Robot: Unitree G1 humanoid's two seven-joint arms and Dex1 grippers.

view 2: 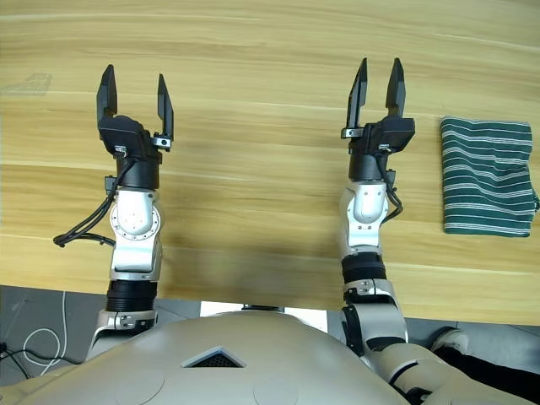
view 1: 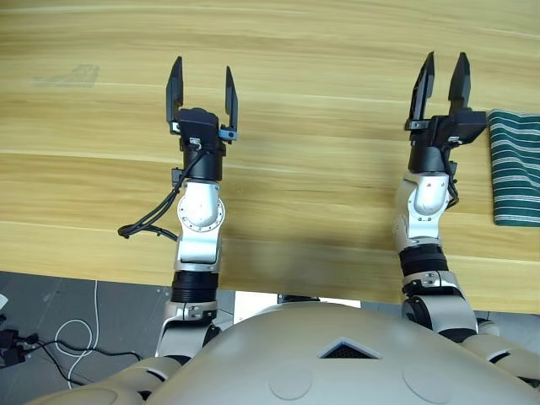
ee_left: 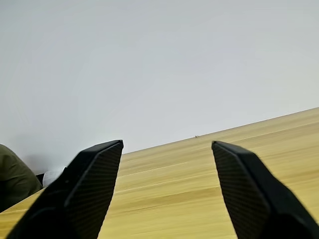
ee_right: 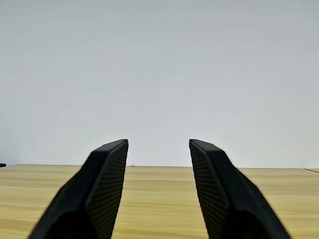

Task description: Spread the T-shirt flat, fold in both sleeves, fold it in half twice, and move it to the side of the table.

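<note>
Folded T-shirt (view 2: 488, 177) lies near, R of right gripper (view 2: 380, 74), long axis fwd; left gripper (view 2: 135, 83) well apart. Both part open, empty.

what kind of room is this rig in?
Probably a robotics lab or test room: a plain wooden table with a folded striped T-shirt at its right side, loose cables on the grey floor, and a bare white wall.
</note>
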